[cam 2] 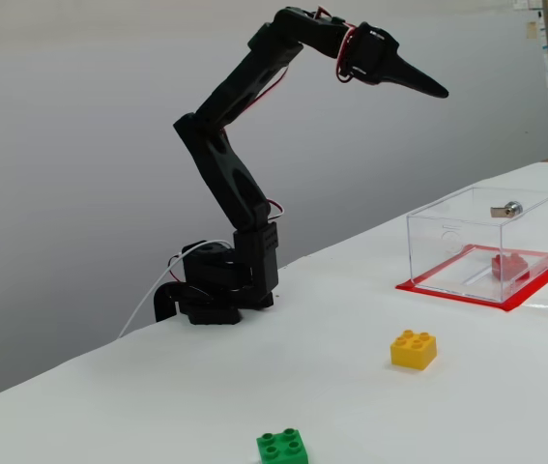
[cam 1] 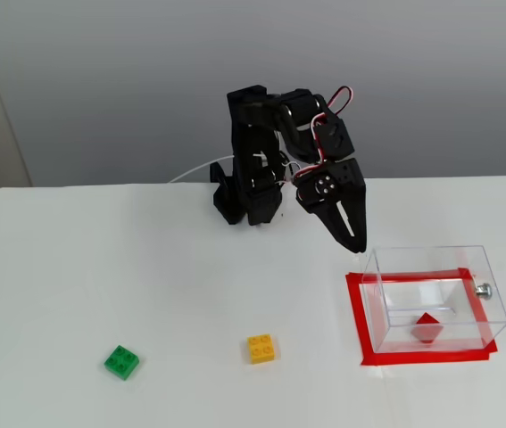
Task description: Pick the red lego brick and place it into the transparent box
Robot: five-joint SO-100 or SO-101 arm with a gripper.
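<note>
The red lego brick lies on the floor of the transparent box, which stands inside a red tape outline. In both fixed views my black gripper is raised high above the table, well away from the box and back toward the arm's base. Its fingers are closed together to a point and hold nothing.
A yellow brick and a green brick sit on the white table toward the front. The arm's base stands at the back. A small silver knob sticks out of the box's side.
</note>
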